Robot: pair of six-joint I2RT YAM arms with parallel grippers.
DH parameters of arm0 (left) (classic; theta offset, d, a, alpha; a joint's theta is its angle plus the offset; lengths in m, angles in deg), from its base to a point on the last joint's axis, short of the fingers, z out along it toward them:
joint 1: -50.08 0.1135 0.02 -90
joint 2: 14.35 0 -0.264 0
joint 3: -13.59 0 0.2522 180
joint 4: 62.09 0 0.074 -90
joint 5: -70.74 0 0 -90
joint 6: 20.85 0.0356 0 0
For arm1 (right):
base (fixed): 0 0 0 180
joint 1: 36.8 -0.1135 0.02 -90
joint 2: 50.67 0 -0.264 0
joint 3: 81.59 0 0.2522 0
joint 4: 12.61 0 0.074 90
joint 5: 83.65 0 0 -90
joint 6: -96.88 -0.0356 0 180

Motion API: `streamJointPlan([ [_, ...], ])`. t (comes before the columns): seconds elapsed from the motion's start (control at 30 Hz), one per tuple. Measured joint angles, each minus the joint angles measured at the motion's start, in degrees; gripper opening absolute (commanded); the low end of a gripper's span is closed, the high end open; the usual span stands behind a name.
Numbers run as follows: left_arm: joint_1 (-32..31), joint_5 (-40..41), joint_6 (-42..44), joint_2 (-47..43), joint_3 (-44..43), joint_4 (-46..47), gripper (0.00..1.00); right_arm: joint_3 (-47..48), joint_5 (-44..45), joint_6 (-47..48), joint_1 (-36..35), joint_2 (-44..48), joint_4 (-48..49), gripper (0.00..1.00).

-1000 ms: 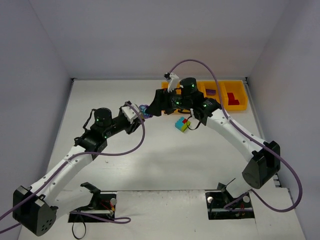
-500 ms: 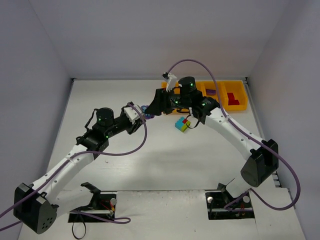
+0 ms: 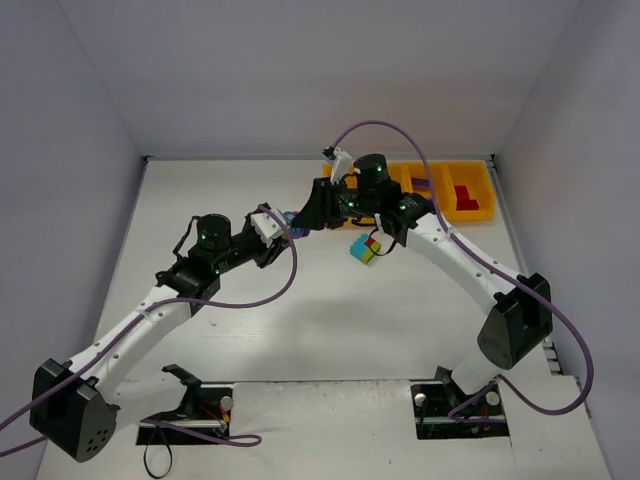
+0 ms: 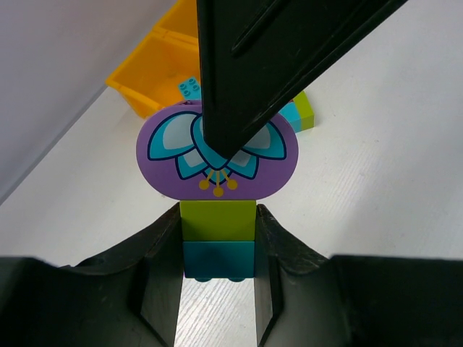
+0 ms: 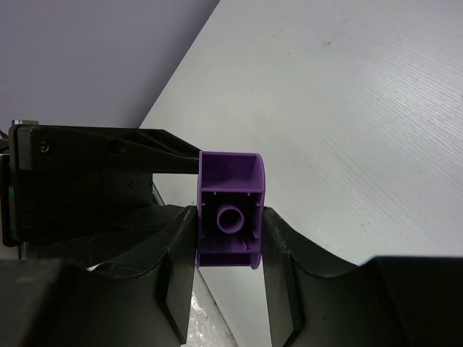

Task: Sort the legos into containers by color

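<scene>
Above the desk (image 3: 300, 330), the left pincer (image 4: 217, 242) clamps the lime-teal stack (image 4: 217, 223) and the right pincer (image 5: 228, 235) clamps its purple cap (image 5: 228, 173); these bricks are probably light, rigid and slick, best gripped on flat sides.

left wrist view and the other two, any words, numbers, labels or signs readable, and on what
None readable in any view.
The purple oval plastic brick carries only a printed teal and white flower with gold dots, no letters.
The lime green and teal bricks below it and the orange-yellow plastic tray show no marking.
</scene>
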Motion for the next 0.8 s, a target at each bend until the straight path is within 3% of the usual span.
streamJointPlan([
  [0.4,-0.9,1.3,-0.5,1.0,0.4,1.5,0.00,0.0,-4.2,0.4,3.9,0.0,-1.5,0.00],
  [0.7,-0.5,2.5,-1.8,2.1,3.9,-0.5,0.00,1.0,-1.3,2.8,19.2,1.4,-2.6,0.00],
  [0.8,-0.5,2.6,-2.1,2.0,3.9,0.0,0.00,1.1,3.6,4.3,23.5,2.1,-2.8,0.00],
])
